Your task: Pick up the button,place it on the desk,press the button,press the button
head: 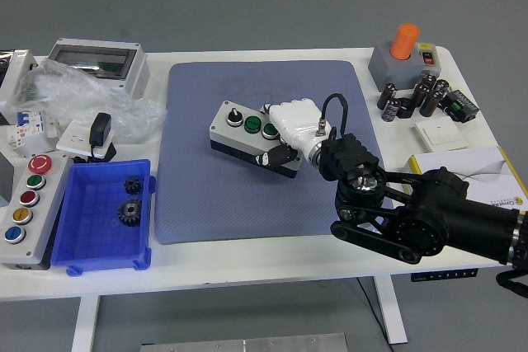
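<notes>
Grey and boxy, the button (250, 135) unit is seen against the blue mat (266, 146) near its middle, slightly tilted, with a black knob and two green caps on its top face. We see our right hand (290, 124) (white-gloved, on the black arm coming in from the lower right) closed around the unit's right end, its fingers wrapped over the top by the right green cap and a dark thumb against the front side. Whether the unit rests on the mat or is held just above it we cannot tell. To the left on the white desk (272, 255) sits a blue tray (103, 215) with two dark gears; beside it lies a longer panel of coloured buttons (24, 208).
</notes>
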Robot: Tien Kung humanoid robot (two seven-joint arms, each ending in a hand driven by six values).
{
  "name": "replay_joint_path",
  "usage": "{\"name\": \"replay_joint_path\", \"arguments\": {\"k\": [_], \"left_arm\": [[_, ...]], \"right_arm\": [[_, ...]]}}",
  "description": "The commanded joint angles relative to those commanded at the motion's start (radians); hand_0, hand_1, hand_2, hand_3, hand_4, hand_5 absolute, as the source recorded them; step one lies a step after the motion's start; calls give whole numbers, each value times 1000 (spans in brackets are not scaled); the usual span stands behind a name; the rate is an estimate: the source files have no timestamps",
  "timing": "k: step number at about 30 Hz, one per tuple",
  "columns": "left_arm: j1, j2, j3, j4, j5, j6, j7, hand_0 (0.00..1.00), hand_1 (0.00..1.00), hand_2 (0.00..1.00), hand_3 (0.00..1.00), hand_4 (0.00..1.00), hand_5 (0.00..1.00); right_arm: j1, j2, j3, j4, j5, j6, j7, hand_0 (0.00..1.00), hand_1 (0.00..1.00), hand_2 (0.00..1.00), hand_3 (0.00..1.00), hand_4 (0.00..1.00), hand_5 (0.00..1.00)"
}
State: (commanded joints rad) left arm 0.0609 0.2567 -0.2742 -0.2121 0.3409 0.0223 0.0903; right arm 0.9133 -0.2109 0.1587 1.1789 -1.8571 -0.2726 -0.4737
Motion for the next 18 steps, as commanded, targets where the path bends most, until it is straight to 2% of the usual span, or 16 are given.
{"name": "replay_joint_path", "arguments": {"k": [5,11,12,17,18], "left_arm": [[0,-1,3,0,-1,0,0,651,690,669,676,778,412],[-2,-2,4,0,-1,-1,0,653,691,669,676,780,414],[-2,-2,4,0,-2,-1,0,650,690,669,676,781,418],[-2,-1,6,0,-4,-1,0,650,690,669,676,781,418],[-1,-1,6,0,-4,-1,0,651,691,669,677,781,423]], "right_arm": [[31,-22,-57,-1,-25,-48,106,337,461,367,364,478,2],[52,-36,-98,-31,-60,-95,182,356,473,371,380,491,2],[54,-38,-106,-36,-61,-99,189,386,496,381,430,428,2],[57,-40,-142,-72,-65,-115,221,386,496,381,430,428,2],[56,-39,-144,-79,-69,-113,229,414,515,400,446,362,2]]}}
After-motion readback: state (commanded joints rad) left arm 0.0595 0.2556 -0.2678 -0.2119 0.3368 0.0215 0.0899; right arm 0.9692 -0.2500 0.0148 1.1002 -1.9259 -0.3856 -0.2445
